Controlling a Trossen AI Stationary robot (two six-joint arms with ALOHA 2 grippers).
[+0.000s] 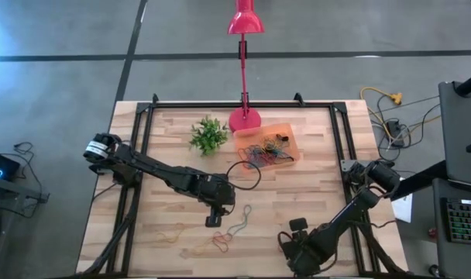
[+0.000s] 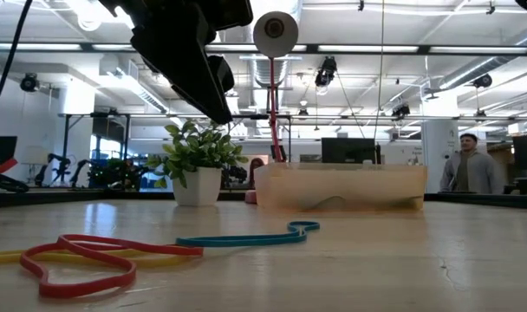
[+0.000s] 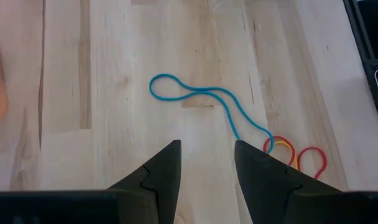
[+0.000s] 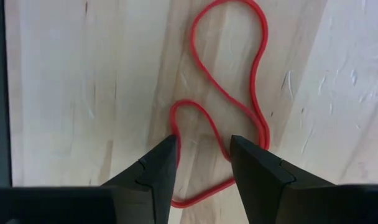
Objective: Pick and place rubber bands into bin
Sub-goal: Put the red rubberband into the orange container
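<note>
In the bin (image 1: 290, 129) lie tangled rubber bands (image 1: 268, 153).

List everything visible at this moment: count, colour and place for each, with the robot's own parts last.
bin: one, translucent orange, far side of the table beside the lamp base, holding a heap of mixed-colour bands.
loose rubber bands: several; blue one, red one, yellow and red ones, on the near part of the table.
plant: one, green, white pot, left of the lamp.
lamp: one, pink, far edge.
person: one, background.
left gripper: open, above the blue band.
right gripper: open, over the red band.
</note>
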